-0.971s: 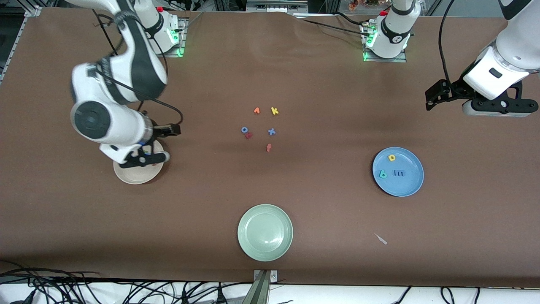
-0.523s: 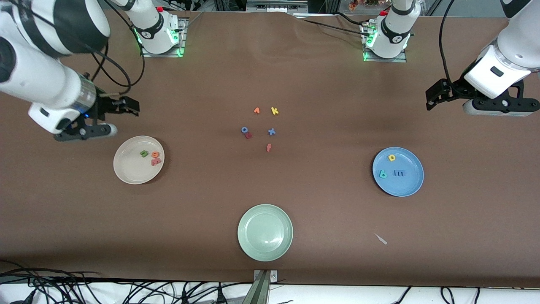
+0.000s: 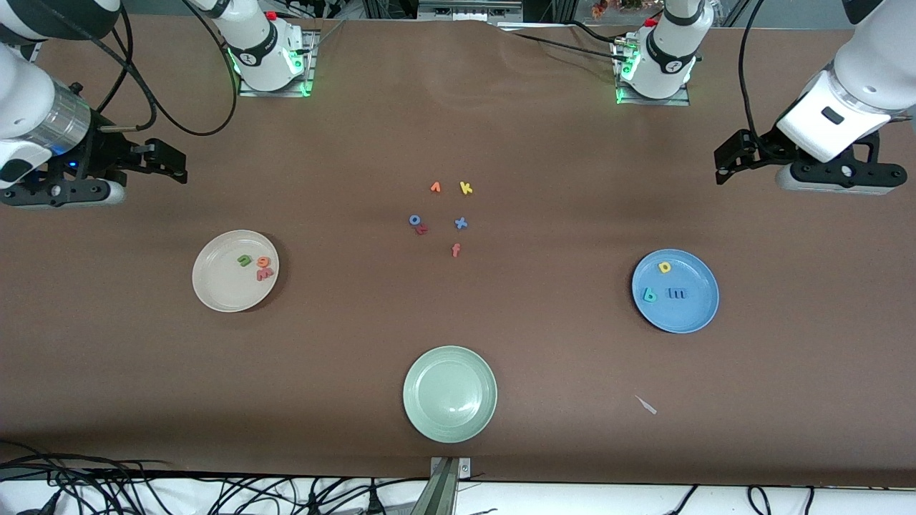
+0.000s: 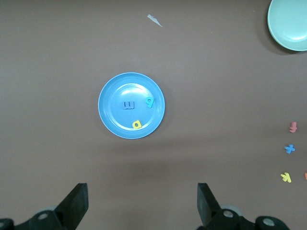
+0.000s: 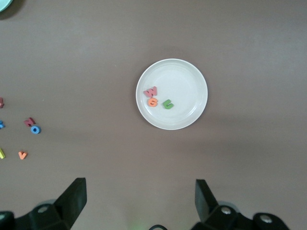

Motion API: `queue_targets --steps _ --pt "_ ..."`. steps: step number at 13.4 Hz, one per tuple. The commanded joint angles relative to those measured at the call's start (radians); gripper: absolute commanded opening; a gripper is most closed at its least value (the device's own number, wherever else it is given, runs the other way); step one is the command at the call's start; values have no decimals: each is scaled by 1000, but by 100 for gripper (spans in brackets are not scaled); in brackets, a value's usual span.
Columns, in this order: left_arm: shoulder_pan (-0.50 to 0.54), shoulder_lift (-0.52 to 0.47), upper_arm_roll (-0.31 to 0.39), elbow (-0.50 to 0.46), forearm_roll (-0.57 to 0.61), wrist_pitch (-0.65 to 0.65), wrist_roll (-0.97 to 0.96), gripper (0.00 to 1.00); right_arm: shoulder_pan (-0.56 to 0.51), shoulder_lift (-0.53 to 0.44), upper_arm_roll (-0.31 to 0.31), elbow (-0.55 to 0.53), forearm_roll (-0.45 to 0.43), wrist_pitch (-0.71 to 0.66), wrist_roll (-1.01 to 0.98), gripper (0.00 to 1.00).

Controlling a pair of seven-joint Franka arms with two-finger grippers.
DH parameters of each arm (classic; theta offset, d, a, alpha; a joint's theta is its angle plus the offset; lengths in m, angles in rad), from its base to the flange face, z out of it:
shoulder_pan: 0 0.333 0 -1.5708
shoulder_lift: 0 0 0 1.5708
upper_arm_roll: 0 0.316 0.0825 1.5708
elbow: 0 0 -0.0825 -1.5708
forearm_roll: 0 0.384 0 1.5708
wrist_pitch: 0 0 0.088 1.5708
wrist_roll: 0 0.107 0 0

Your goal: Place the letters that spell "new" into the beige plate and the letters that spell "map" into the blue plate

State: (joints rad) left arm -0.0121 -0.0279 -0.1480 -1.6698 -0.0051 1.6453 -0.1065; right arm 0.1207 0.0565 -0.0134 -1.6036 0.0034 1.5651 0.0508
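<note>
- three plates on the worktop: the beige plate point(image 3: 215, 286) toward the right arm's end, the blue plate point(image 3: 690, 311) toward the left arm's end, one pale green plate point(image 3: 449, 393) near the front edge.
- beige plate holds three letters: green n point(image 3: 245, 260), orange e point(image 3: 263, 262), pink w point(image 3: 265, 273).
- blue plate holds three: yellow a point(image 3: 665, 267), teal p point(image 3: 649, 295), blue m point(image 3: 677, 292).
- six loose letters point(image 3: 444, 214) lie mid-worktop.
- right gripper point(image 3: 54, 187) and left gripper point(image 3: 834, 175) hang over the worktop's ends, fingers spread, empty.
</note>
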Motion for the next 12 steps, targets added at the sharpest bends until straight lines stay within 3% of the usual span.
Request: queue_targets --steps 1,12 --pt "-3 17 -1 35 -27 -25 -2 100 -24 -38 0 -44 -8 23 -22 100" --pt "6 14 -1 35 -27 -59 -2 100 -45 -23 -3 -59 -16 112 -69 100"
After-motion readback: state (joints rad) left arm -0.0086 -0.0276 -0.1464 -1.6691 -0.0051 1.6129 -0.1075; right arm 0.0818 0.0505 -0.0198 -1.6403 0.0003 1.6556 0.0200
